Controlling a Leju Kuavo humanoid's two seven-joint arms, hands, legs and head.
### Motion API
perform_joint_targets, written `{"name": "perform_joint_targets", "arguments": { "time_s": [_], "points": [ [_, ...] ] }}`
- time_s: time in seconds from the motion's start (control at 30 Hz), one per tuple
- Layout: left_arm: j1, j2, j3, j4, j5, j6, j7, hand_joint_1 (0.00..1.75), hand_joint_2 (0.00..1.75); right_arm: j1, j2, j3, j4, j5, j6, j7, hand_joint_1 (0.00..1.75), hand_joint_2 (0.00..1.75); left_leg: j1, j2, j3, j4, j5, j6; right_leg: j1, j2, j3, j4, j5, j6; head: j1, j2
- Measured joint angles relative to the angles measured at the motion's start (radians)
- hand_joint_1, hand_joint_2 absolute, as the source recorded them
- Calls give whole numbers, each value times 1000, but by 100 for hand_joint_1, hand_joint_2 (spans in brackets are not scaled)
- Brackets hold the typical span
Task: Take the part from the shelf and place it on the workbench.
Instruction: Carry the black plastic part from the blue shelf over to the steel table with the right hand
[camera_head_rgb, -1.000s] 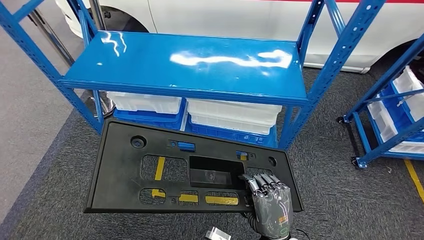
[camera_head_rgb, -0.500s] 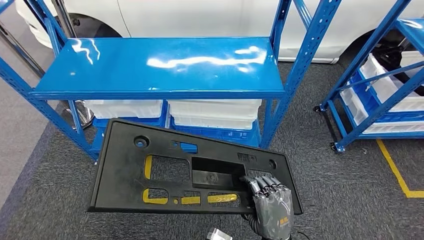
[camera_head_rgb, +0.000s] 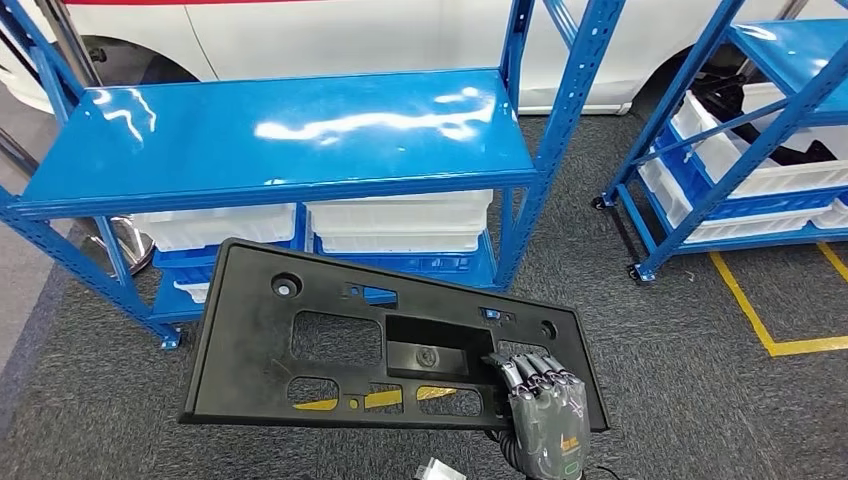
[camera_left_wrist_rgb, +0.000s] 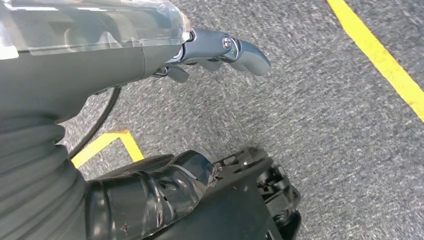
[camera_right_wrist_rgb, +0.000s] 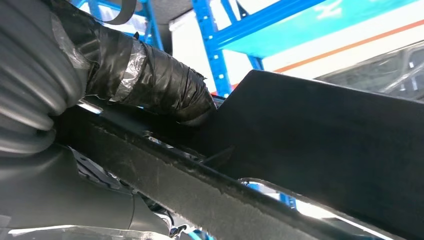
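Part (camera_head_rgb: 300, 345) held over grey carpet (camera_head_rgb: 690, 400), w/ blue shelf (camera_head_rgb: 280, 130) behind.

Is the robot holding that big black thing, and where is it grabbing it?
Yes. The right hand holds the flat black part at its near right corner, fingers hooked over the edge by the middle opening. The left hand holds nothing.

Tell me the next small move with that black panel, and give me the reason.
Probably keep turning away from the blue shelf with the grip unchanged. The right hand holds the black panel by one end only, so most of it juts out unsupported to the side, already off the shelf and above the carpet. No workbench is in sight, so setting it down is premature.
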Motion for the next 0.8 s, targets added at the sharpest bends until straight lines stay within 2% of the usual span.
{"name": "perform_joint_targets", "arguments": {
  "time_s": [0.03, 0.1, 0.13, 0.17, 0.23, 0.27, 0.3, 0.33, 0.37, 0.4, 0.47, 0.5, 0.53, 0.6, 0.63, 0.7, 0.73, 0.77, 0.8],
  "points": [
    [0, 0, 0, 0, 0, 0, 0, 0, 175, 0, 0, 0, 0, 0, 0, 0, 175, 175, 0, 3, 0, 0, -1, 0, 0, -2, 11, -20, 13, 0, 0, 0],
    [-1, 0, 0, 0, -1, 0, 0, 0, 175, 0, 0, -2, 0, -1, 0, 0, 175, 175, 0, 14, 2, 2, -3, -3, 0, -15, 62, -110, 60, -3, 0, 0],
    [-2, 0, 0, 0, -2, 0, 0, 0, 175, 0, 0, -2, 0, -2, 0, 0, 175, 175, -2, 24, 3, 3, -5, -8, 6, -31, 94, -174, 80, -9, 0, 0],
    [-3, -1, 0, 0, -3, 0, 1, 0, 175, 1, 1, -4, -1, -4, 0, 0, 175, 175, -3, 32, 5, 6, -11, -17, 8, -39, 121, -232, 99, -19, 0, 0],
    [-2, -1, 2, 0, -4, 0, 3, 0, 175, 5, 5, -10, -4, -12, 0, -7, 175, 175, -4, 8, -41, 119, -83, -37, 13, -28, 142, -293, 114, -44, -1, 0],
    [0, -1, 4, 0, -5, 1, 4, 0, 175, 9, 8, -14, -6, -15, 0, -12, 175, 175, -2, -12, -73, 195, -121, -43, 10, -8, 143, -297, 118, -52, -1, 0],
    [2, 0, 5, 0, -6, 1, 4, 0, 175, 13, 11, -18, -7, -18, 0, -18, 175, 175, -1, -31, -105, 267, -150, -45, 10, 8, 142, -297, 120, -56, -1, 0],
    [3, 0, 6, 0, -6, 1, 5, 0, 175, 18, 13, -23, -9, -19, 0, -24, 175, 175, 0, -33, -111, 280, -141, -46, 10, 20, 142, -295, 120, -55, -1, 0],
    [4, 0, 7, 0, -6, 1, 6, 0, 175, 24, 16, -29, -12, -20, 0, -30, 175, 175, 1, -36, -101, 254, -114, -46, 9, 33, 142, -293, 119, -55, -2, 0],
    [4, 0, 9, 0, -7, 2, 7, 0, 175, 29, 20, -36, -15, -21, 0, -37, 175, 175, 4, -46, -75, 197, -77, -46, 9, 45, 142, -290, 119, -54, -1, 0],
    [5, 0, 15, 0, -9, 2, 7, 0, 175, 38, 30, -50, -25, -25, 0, -50, 175, 175, 12, -97, -23, 74, -25, -45, 9, 70, 136, -278, 116, -46, -1, 0],
    [5, 0, 18, 0, -10, 2, 8, 0, 175, 42, 36, -57, -30, -27, 0, -55, 175, 175, 13, -118, -8, 38, -16, -44, 9, 81, 130, -273, 116, -40, -1, 0],
    [5, 0, 22, 0, -10, 2, 8, 0, 175, 47, 40, -66, -35, -29, 0, -62, 175, 175, 13, -130, -3, 24, -18, -41, 8, 92, 123, -270, 117, -33, -1, 0],
    [2, 1, 26, 0, -12, 2, 8, 0, 175, 62, 49, -87, -47, -33, 0, -77, 175, 175, 11, -111, -1, 17, -14, -30, 3, 112, 114, -271, 123, -18, -1, 0],
    [2, 1, 27, 0, -13, 2, 8, 0, 175, 70, 53, -99, -53, -35, 0, -85, 175, 175, 11, -99, 0, 12, -10, -22, 3, 103, 109, -265, 119, -13, 0, 0],
    [2, 1, 30, 0, -17, 2, 8, 0, 175, 80, 62, -123, -63, -38, -1, -101, 175, 175, 11, -71, 1, 3, -3, -10, 4, 56, 79, -202, 78, -7, 3, 0],
    [3, 1, 32, 0, -18, 2, 7, 0, 175, 83, 66, -134, -67, -39, -1, -105, 175, 175, 8, -57, 1, 2, -3, -7, 5, 27, 51, -142, 45, -4, 5, 0],
    [4, 1, 34, 0, -20, 2, 7, 0, 175, 86, 70, -143, -70, -39, -1, -108, 175, 175, 6, -41, 0, 2, -3, -5, 4, 11, 22, -77, 15, -2, 6, 0],
    [5, 1, 36, 0, -20, 2, 7, 0, 175, 89, 73, -151, -71, -39, -1, -109, 175, 175, 3, -27, 0, 3, -4, -5, 3, 4, 0, -27, -3, 0, 6, 0]
  ]
}}
